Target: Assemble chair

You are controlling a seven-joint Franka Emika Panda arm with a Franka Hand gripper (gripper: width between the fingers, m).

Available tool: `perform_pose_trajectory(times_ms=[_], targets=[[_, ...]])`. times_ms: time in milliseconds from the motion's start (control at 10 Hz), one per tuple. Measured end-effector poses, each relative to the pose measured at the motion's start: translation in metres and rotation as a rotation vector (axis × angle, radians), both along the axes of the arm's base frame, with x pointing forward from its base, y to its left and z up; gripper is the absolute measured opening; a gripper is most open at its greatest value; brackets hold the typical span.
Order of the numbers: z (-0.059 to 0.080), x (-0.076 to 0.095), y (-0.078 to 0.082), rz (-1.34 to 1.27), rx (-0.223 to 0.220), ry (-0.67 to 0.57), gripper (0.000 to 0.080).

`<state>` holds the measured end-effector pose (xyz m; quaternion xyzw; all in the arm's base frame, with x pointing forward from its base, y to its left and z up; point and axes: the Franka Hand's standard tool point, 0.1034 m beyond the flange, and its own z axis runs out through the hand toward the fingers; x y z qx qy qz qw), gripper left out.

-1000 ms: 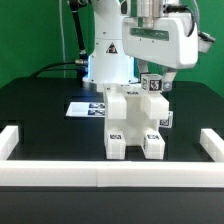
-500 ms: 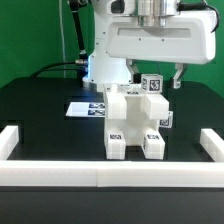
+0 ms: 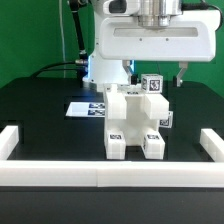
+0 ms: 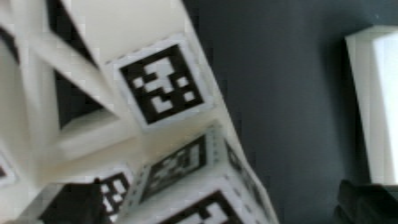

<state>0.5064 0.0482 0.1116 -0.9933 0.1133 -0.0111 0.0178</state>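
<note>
One arm [image 3: 150, 40] hangs vert. abv chair [image 3: 133, 117], jaws spread wide, gripping nothing.

Robotics lab rig: white robot arm [image 3: 105, 50] behind a black desk [image 3: 40, 115] fenced by white rail [image 3: 100, 177], green backdrop [image 3: 30, 30], marker board [image 3: 85, 108] on the desk, fiducial tags on the chair [image 3: 130, 125].

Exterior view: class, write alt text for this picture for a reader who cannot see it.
A small white blocky plastic chair with black-and-white square tags lies tipped over on a black table, the robot's two-finger gripper open just above it. A flat white marker board lies behind it; a white rail borders the table.
</note>
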Motion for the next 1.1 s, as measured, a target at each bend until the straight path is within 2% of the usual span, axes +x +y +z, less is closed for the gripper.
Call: perform_pose_trajectory(times_ms=[500,600,700,800,1100], targets=[[0.0,0.0002,-0.0035,0.29,-0.021,-0.006,0.0649],[0.0,0.0002,-0.0033,0.287,-0.021,-0.006,0.0539],[0.0,0.0002,-0.0034,0.287,-0.021,-0.006,0.0539],[0.0,0.0002,-0.0034,0.287,-0.021,-0.006,0.0332],[0.0,0.0002,-0.0034,0.249,-0.02,-0.005,0.0285]])
